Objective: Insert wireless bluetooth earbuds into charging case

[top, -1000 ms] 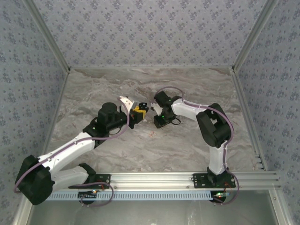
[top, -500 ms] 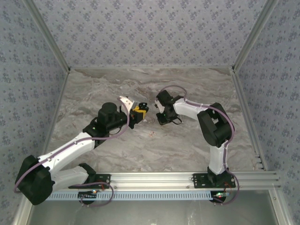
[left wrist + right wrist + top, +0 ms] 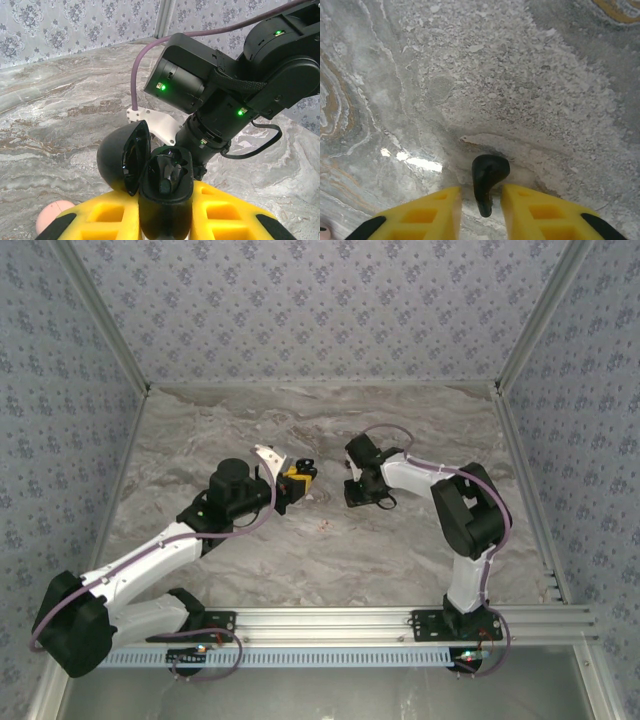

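Earbud (image 3: pixel 489 181) lies on the marble table (image 3: pixel 520 75), low centre in the right wrist view, between the right gripper's (image 3: pixel 481 194) slightly parted fingers. The left gripper (image 3: pixel 167 210) clamps the open black charging case (image 3: pixel 165 175).

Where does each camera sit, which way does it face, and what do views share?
Top external: above and behind the robot, looking down at the table; left arm, right arm, left gripper and right gripper show.
Left wrist: looks along its yellow fingers, clamped on the open black case, toward the right arm.
Right wrist: points steeply down at the table; its fingertips flank an earbud.
Shared: top and left wrist both show the right arm.
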